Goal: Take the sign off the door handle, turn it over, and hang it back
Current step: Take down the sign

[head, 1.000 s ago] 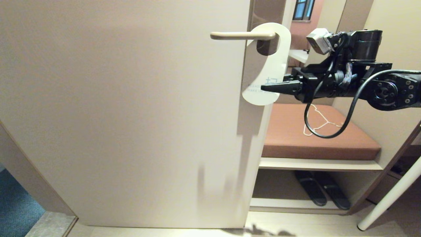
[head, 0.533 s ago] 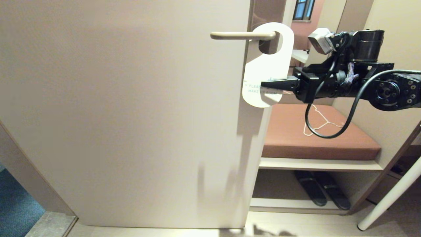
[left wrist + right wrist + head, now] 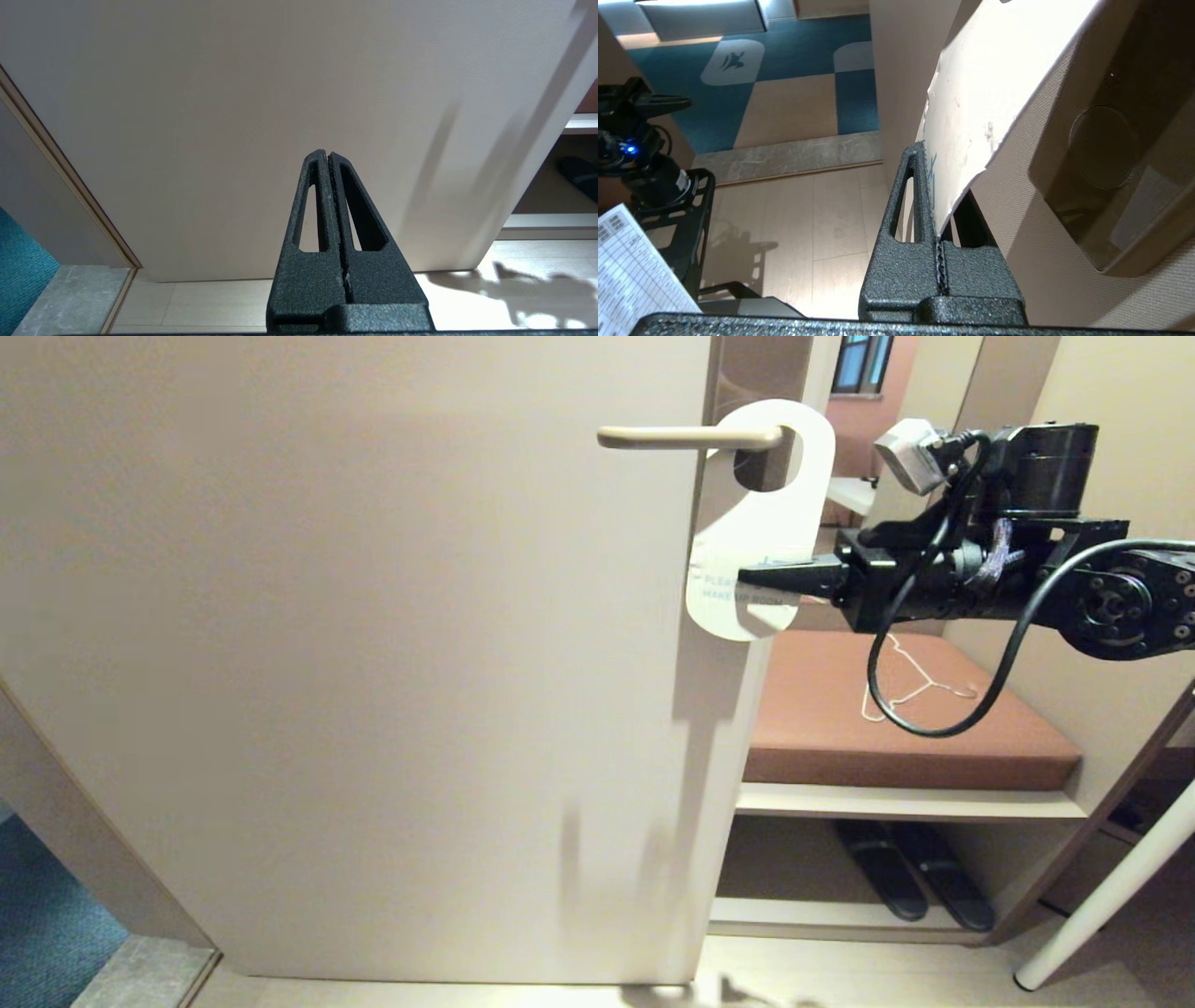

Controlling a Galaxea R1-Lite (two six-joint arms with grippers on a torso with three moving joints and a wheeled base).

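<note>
The right arm reaches in level from the right, its right gripper [image 3: 761, 581] clamped flat on the lower part of the sign [image 3: 758, 523], just over the printed words on the white side. The sign hangs by its oval hole on the door handle [image 3: 688, 437] at the edge of the door [image 3: 355, 663]. The left gripper [image 3: 329, 161] sits low, pressed closed on nothing, pointing at the door's lower face.

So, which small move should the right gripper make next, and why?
Probably slide the sign left along the handle, toward its free end. The right gripper is shut on the sign's lower part, and its hole is still around the handle.
</note>
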